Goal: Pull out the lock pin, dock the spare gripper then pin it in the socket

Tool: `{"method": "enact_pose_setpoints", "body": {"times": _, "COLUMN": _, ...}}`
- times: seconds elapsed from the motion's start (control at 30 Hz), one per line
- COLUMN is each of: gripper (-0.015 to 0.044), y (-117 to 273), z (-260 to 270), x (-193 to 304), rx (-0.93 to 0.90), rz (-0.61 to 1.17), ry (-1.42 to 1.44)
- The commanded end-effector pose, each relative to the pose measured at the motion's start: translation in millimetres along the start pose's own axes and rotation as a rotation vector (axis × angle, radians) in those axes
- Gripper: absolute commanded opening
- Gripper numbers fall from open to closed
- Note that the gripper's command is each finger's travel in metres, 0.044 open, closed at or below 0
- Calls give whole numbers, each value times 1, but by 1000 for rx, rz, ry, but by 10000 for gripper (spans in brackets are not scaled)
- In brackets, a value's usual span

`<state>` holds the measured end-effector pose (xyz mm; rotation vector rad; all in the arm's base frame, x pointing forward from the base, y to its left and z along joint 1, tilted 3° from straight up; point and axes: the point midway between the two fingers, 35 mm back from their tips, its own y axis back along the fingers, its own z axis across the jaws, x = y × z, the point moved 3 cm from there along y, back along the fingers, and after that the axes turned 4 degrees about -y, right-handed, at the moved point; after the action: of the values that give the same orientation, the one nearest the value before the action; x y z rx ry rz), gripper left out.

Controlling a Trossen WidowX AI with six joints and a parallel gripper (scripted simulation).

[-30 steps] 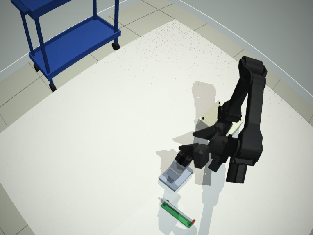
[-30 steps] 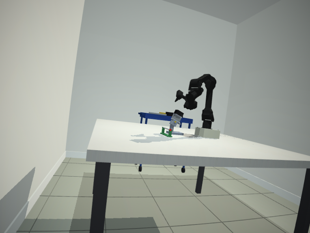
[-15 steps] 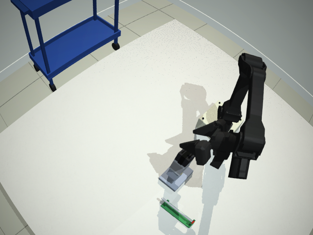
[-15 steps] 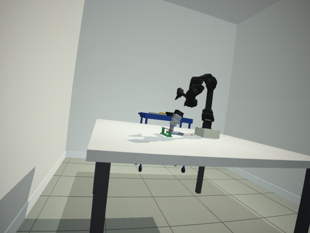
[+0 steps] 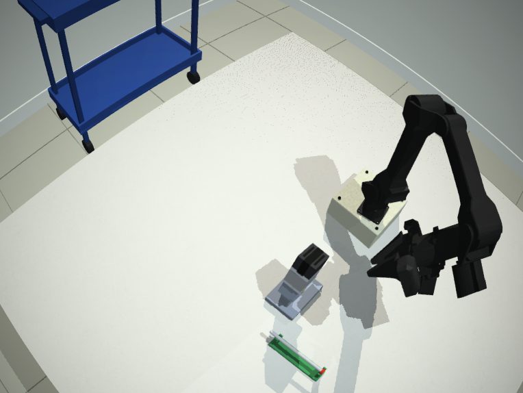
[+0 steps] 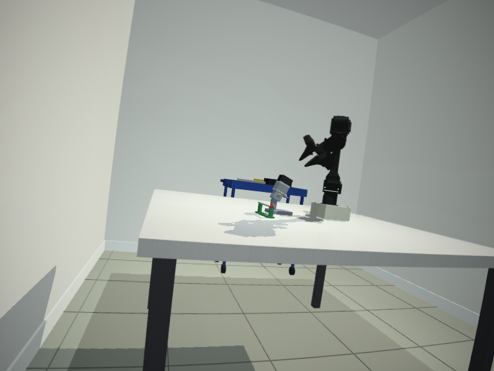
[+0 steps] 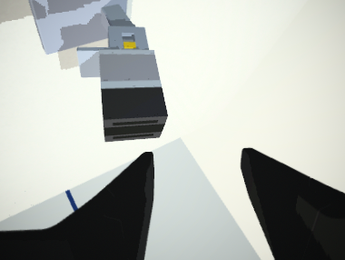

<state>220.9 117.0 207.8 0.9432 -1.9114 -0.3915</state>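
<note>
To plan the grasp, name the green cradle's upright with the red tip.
The right-hand green upright in the exterior view; only it has the red tip.

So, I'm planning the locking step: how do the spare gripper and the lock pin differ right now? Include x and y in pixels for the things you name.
The spare gripper (image 5: 311,257) (image 6: 284,180) (image 7: 197,158) is thick and blocky; the lock pin (image 5: 297,352) (image 6: 271,207) is a slim rod. 
The spare gripper slants upward above the gray mount (image 5: 310,298) (image 6: 284,212) (image 7: 50,32), while the lock pin lies along the green cradle (image 5: 296,362) (image 6: 264,214). 
The spare gripper's end is black; the lock pin has a red end. 
Neither is held by the arm's gripper (image 5: 369,267) (image 6: 302,163) (image 7: 197,158).
</note>
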Motion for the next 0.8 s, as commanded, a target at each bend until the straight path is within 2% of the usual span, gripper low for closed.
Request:
{"method": "enact_pose_setpoints", "body": {"times": 0.0, "gripper": 180, "y": 8, "z": 3, "x": -6, "rx": 1, "rz": -29, "ry": -9}}
{"method": "enact_pose_setpoints", "body": {"times": 0.1, "gripper": 180, "y": 6, "z": 0, "x": -8, "rx": -17, "rz": -30, "ry": -7}}
{"method": "enact_pose_setpoints", "body": {"times": 0.2, "gripper": 180, "y": -8, "z": -14, "x": -19, "rx": -111, "rz": -42, "ry": 6}}
{"method": "enact_pose_setpoints", "body": {"times": 0.5, "gripper": 180, "y": -101, "z": -82, "x": -52, "rx": -478, "rz": -234, "ry": 28}}
{"method": "enact_pose_setpoints", "body": {"times": 0.63, "gripper": 180, "y": -149, "z": -105, "x": -54, "rx": -568, "rz": -354, "ry": 17}}
{"method": "enact_pose_setpoints", "body": {"times": 0.77, "gripper": 180, "y": -159, "z": -110, "x": -57, "rx": -584, "rz": -388, "ry": 22}}
